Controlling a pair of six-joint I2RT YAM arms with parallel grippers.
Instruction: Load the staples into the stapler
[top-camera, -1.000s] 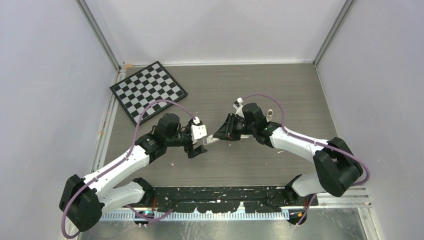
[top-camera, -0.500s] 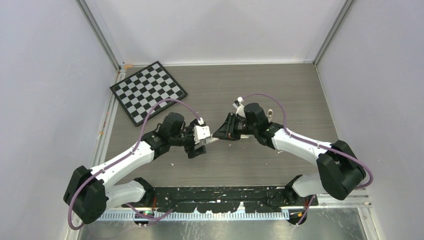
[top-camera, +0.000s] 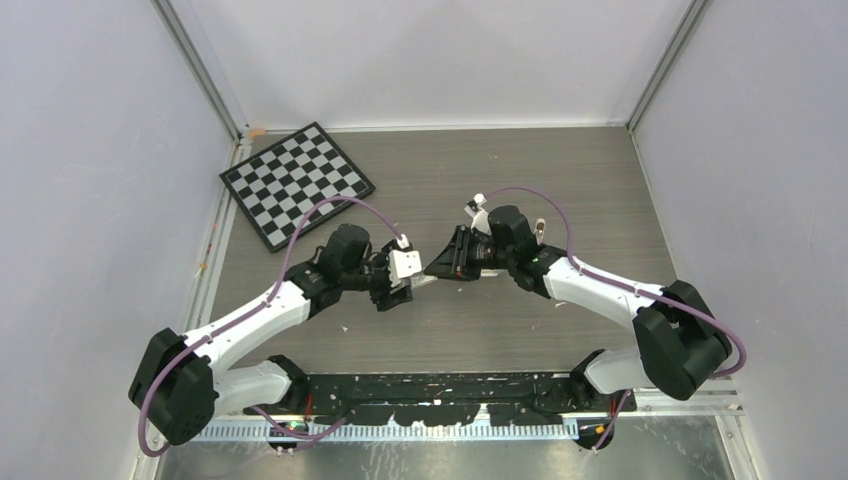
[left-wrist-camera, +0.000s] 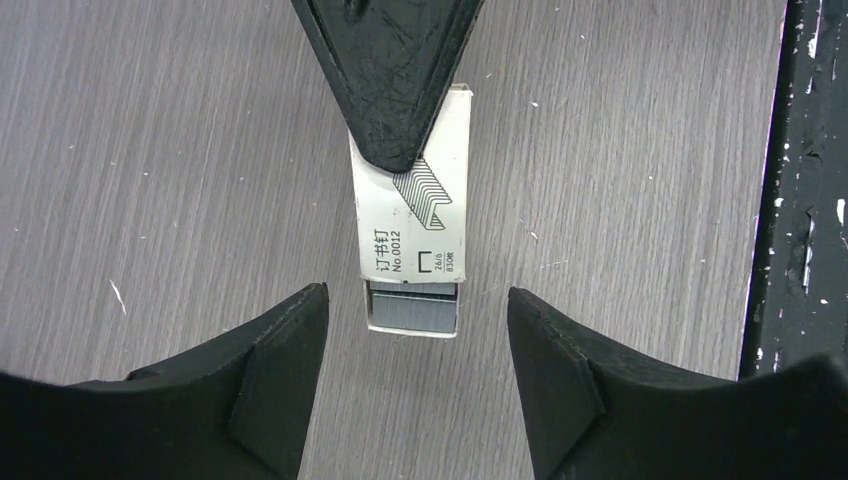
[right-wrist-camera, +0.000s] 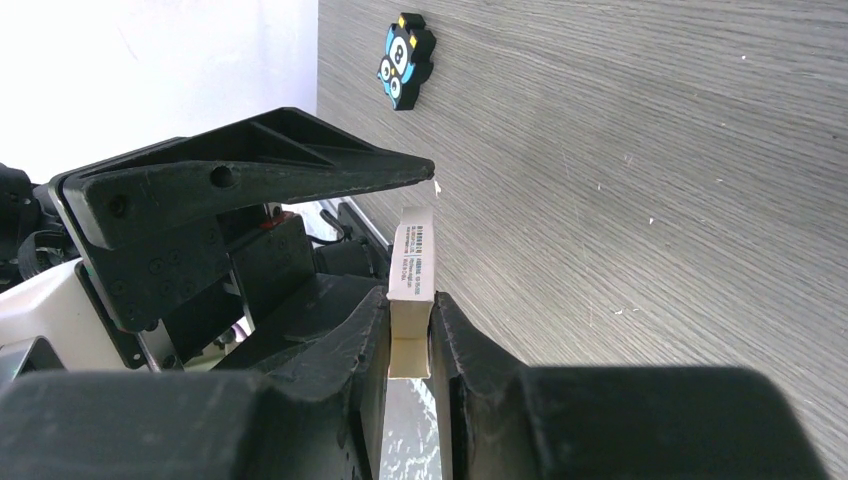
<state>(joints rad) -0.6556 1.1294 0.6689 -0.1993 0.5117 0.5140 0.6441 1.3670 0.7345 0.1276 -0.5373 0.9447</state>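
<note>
My right gripper (right-wrist-camera: 410, 300) is shut on a small white staple box (right-wrist-camera: 412, 265), held above the table. From the box's open end an inner tray sticks out with the staples (left-wrist-camera: 413, 308), a grey ribbed block. My left gripper (left-wrist-camera: 417, 292) stands open, its fingertips (left-wrist-camera: 300, 310) on either side of that end and apart from it. In the top view the two grippers, left (top-camera: 405, 285) and right (top-camera: 437, 270), meet at the table's middle. I cannot pick out the stapler for certain in any view.
A black-and-blue gadget (right-wrist-camera: 405, 60) lies on the table beyond the box. A checkerboard (top-camera: 297, 183) lies at the back left. A small pale object (top-camera: 540, 230) lies by my right forearm, too small to tell what it is. Walls enclose three sides.
My left gripper has stayed beside the box in my right gripper, and its jaws have narrowed a little. The right arm has barely moved.
</note>
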